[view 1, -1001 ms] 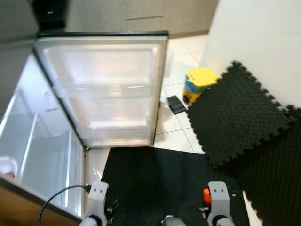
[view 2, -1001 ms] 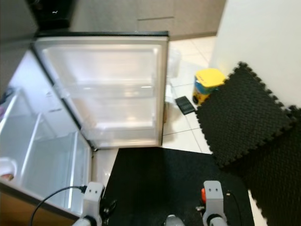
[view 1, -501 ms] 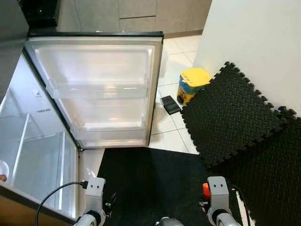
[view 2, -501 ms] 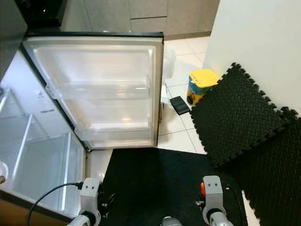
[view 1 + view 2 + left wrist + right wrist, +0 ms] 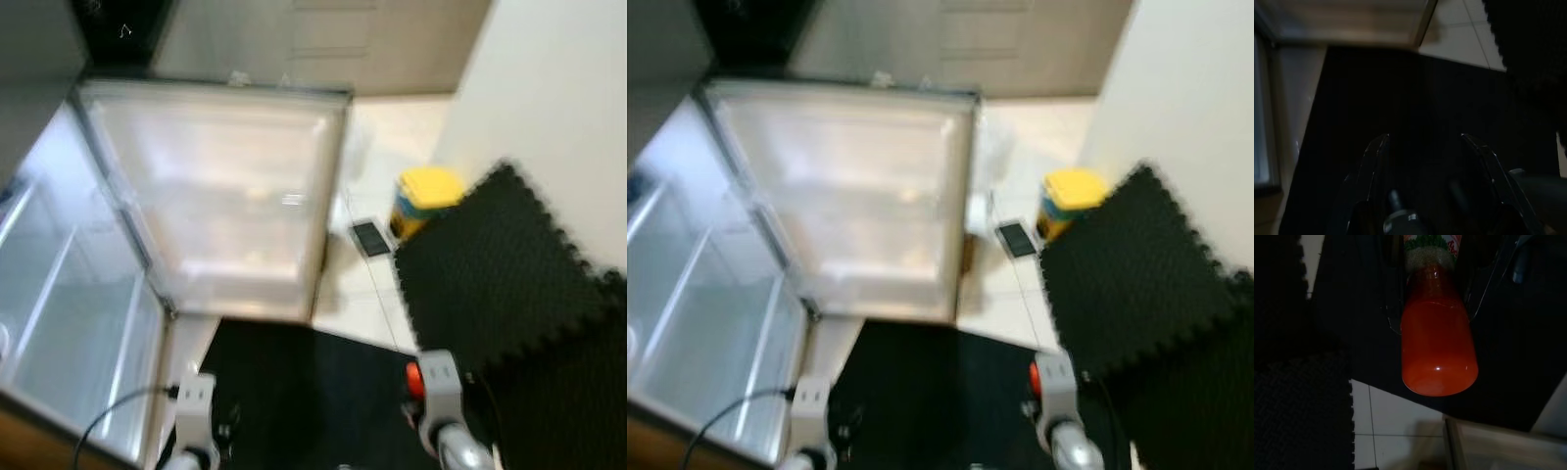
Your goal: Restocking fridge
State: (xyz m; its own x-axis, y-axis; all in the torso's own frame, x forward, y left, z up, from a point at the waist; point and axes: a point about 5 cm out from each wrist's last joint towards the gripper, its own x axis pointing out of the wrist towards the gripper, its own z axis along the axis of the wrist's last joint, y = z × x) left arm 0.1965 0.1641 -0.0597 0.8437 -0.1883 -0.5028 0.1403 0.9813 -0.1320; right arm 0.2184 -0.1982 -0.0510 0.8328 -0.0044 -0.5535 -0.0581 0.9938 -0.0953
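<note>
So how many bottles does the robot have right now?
1. A red sauce bottle is held in the right gripper, above the black floor mat. The left gripper holds nothing.

Glossy bottle, matt mats

Glossy translucent orange-red sauce bottle (image 5: pixel 1439 345) between the right pincer's (image 5: pixel 1435 308) fingers; beyond it, rough matt black foam mat (image 5: pixel 1298 416).
</note>
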